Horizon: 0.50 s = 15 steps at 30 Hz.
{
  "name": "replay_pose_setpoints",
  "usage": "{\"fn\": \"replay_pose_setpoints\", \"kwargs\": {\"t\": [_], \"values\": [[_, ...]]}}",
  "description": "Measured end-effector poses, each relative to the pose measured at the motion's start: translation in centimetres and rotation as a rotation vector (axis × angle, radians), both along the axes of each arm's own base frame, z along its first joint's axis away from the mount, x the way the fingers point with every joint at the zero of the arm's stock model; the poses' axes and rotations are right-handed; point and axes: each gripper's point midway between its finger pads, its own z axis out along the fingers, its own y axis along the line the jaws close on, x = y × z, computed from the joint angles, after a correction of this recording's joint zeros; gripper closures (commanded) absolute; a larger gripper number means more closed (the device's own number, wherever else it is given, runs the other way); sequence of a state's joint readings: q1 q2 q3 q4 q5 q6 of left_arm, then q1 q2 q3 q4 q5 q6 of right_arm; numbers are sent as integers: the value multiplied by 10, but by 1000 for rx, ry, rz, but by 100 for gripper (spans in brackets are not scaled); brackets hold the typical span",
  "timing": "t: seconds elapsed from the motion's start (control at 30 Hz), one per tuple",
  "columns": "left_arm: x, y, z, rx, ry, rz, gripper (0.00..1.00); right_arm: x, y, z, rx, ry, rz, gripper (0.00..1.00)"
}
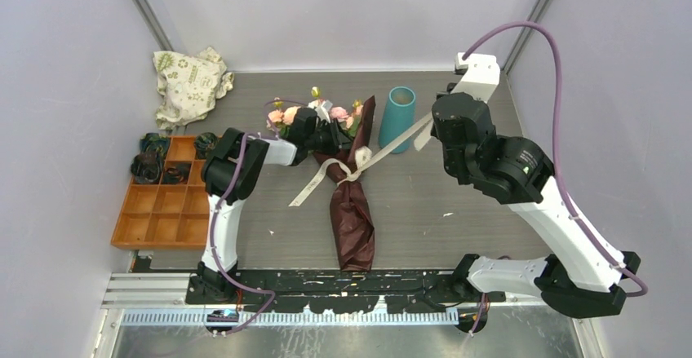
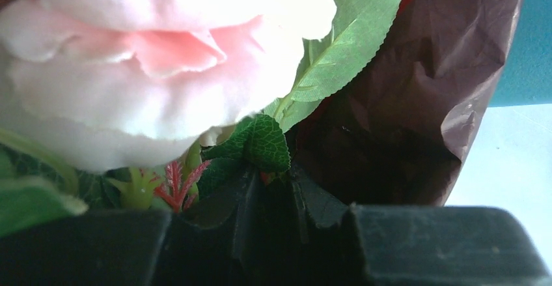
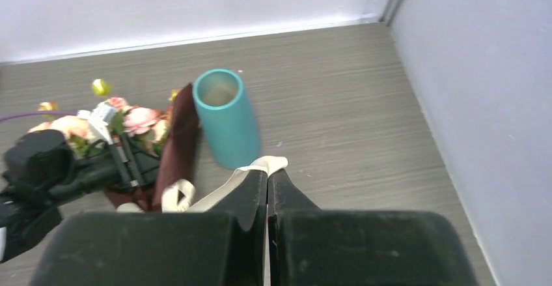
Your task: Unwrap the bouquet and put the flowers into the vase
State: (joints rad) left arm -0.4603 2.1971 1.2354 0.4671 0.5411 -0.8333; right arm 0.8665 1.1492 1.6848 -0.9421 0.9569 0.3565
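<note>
The bouquet lies along the table in its dark red wrapping paper (image 1: pixel 352 219) (image 2: pixel 423 71) (image 3: pixel 182 136), with the flowers (image 1: pixel 287 116) (image 3: pixel 140 120) at the far end. A big pink rose (image 2: pixel 150 71) fills the left wrist view. My left gripper (image 1: pixel 333 139) (image 2: pixel 276 175) is pushed in among the leaves at the paper's mouth, its jaws nearly together on the stems. The cream ribbon (image 1: pixel 392 148) (image 3: pixel 276 162) runs taut from its knot (image 1: pixel 352 170) to my right gripper (image 1: pixel 426 127) (image 3: pixel 268 172), which is shut on its end. The teal vase (image 1: pixel 398 119) (image 3: pixel 226 120) stands upright just behind the ribbon.
A white cloth bag (image 1: pixel 189 85) sits at the back left. An orange compartment tray (image 1: pixel 163 207) holding dark rosettes (image 1: pixel 151 162) lies by the left wall. The ribbon's other end (image 1: pixel 303 193) trails on the table. Walls close in the back and both sides.
</note>
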Motion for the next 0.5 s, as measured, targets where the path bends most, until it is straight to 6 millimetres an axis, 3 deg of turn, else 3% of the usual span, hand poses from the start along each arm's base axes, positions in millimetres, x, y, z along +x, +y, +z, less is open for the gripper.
{"fn": "replay_pose_setpoints", "kwargs": {"t": [0.17,0.33,0.4,0.5], "values": [[-2,7,4,38,-2,27,77,-9,-26,-12,-54,28,-97,85],[-17,29,12,183,36,64,75,-8,-50,-32,-80,85,-222,59],[-23,43,22,252,34,84,75,-4,-54,-45,-82,116,-248,48],[-34,63,56,329,-7,114,73,1,-50,-67,-98,176,-239,41]]}}
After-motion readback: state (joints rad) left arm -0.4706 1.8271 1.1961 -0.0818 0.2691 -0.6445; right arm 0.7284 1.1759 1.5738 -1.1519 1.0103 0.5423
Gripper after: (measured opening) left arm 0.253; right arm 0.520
